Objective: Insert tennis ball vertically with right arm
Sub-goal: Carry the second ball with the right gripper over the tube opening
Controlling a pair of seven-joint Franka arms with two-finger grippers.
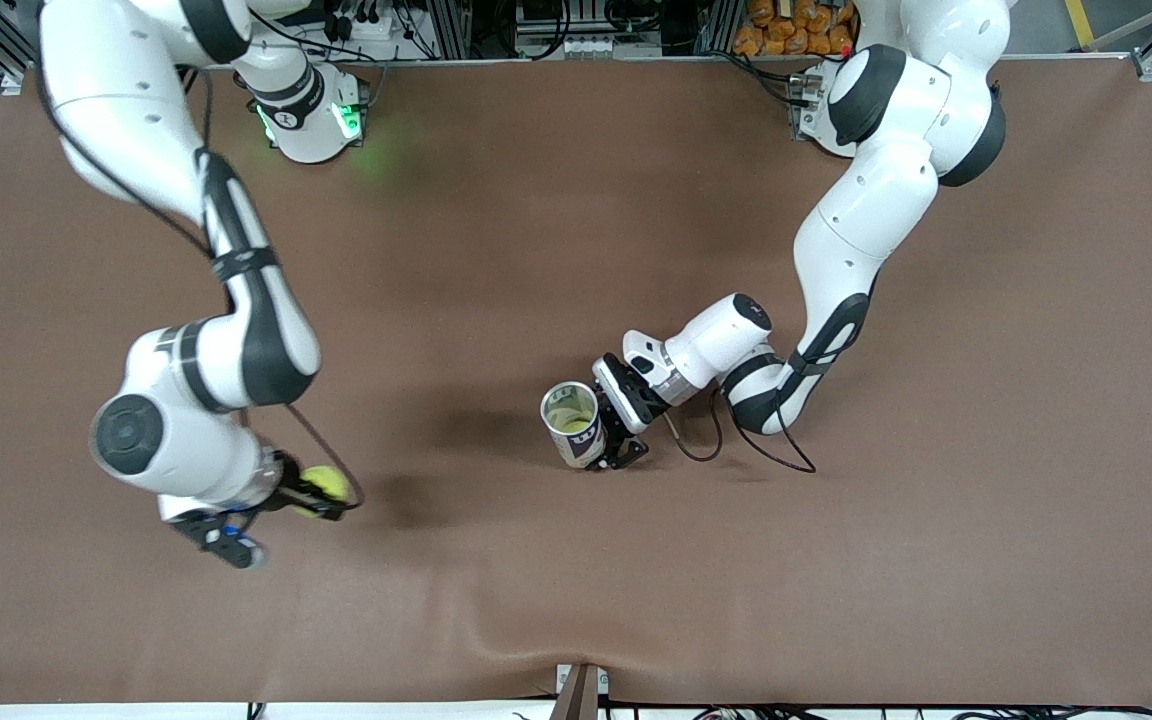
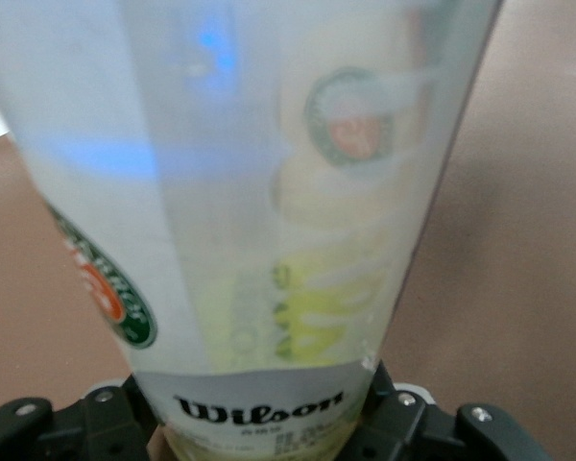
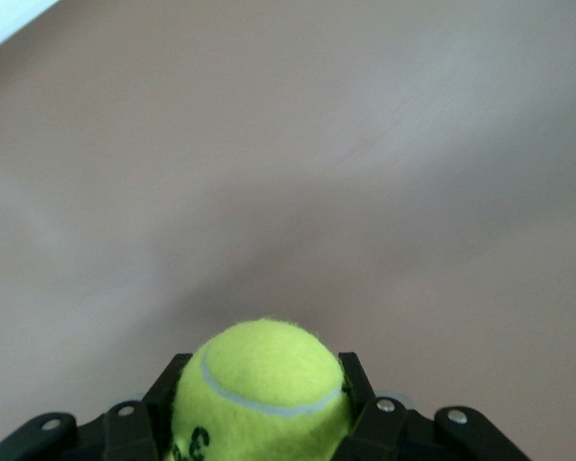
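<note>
Brown worktop (image 1: 576, 200), cloth-covered, with a ripple along the edge nearest the front camera. Near the middle stands a clear tennis ball can (image 1: 573, 424), mouth up, at least one ball already visible inside. Left end effector (image 1: 619, 424) is clamped on the can's lower body, low over the worktop; that arm is bent sharply at the elbow, forearm running almost level toward the can.

Right end effector (image 1: 321, 490) is closed on the tennis ball (image 1: 324, 485), well apart from the can, over the worktop toward the right arm's end. In the right wrist view the fingers (image 3: 358, 384) pinch the ball at its sides. Right arm folded, wrist low, hand pointing almost straight down.

Risks, as judged:
- Ball must be carried across to above the mouth; a descent off-centre would catch the rim and tip or shift the can.
- Fit looks snug; release too high could bounce the ball out.
- Side pinch on felt could slip during the carry.
</note>
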